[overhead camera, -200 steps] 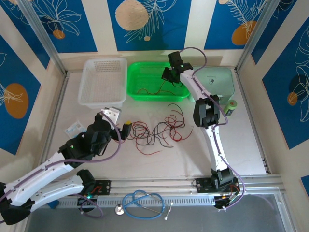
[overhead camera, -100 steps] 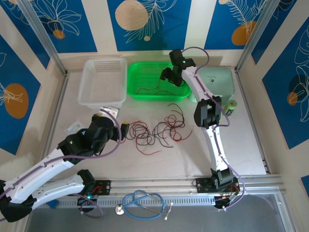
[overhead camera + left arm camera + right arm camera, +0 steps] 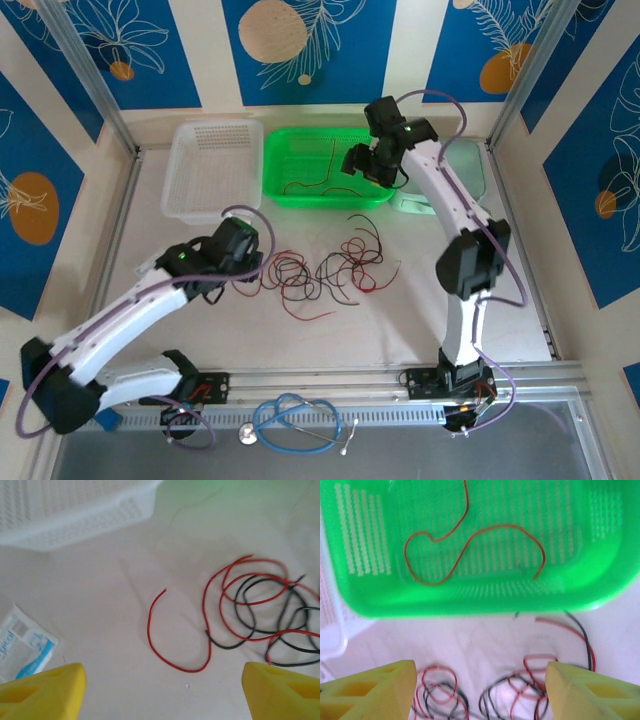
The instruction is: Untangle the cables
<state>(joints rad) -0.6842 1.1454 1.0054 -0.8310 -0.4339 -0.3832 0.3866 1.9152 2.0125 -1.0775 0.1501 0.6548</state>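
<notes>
Table (image 3: 390,320); cables (image 3: 318,272); green basket (image 3: 300,200); white basket (image 3: 210,212)

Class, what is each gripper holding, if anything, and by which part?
Nothing is held. The left gripper and the right gripper both stand open and empty.

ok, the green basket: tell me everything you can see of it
The green basket is a bright green rectangular plastic tray with rounded corners, low walls and a slotted floor. It sits flat at the far side of the table, right beside the white basket; whether they touch is unclear. One red cable lies curled on its floor. The right gripper hangs open above it.
</notes>
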